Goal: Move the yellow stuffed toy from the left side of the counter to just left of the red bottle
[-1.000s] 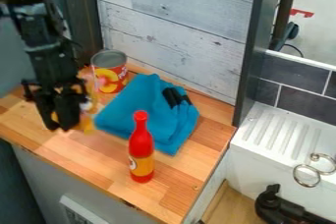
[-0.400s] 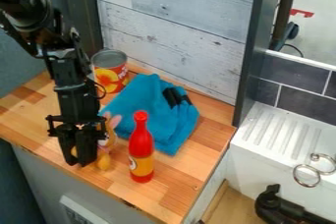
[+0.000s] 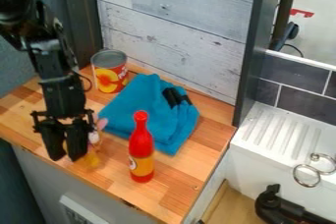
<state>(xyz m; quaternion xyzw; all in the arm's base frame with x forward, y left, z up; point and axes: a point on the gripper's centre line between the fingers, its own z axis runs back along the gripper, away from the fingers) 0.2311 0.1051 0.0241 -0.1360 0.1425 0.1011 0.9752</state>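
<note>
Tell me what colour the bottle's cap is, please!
The bottle has a red cap, seen best in the camera view.

No words or numbers can be read. The metal can (image 3: 103, 71) at the back of the surface (image 3: 172, 184) wears a red and yellow wraparound label (image 3: 113, 79) with rounded orange-yellow shapes and some pale lettering, too small to make out. The red bottle (image 3: 140, 142) nearer the front has an orange-yellow label (image 3: 144, 165) around its lower part, with a small pale mark (image 3: 132, 163) at its left side.
</note>
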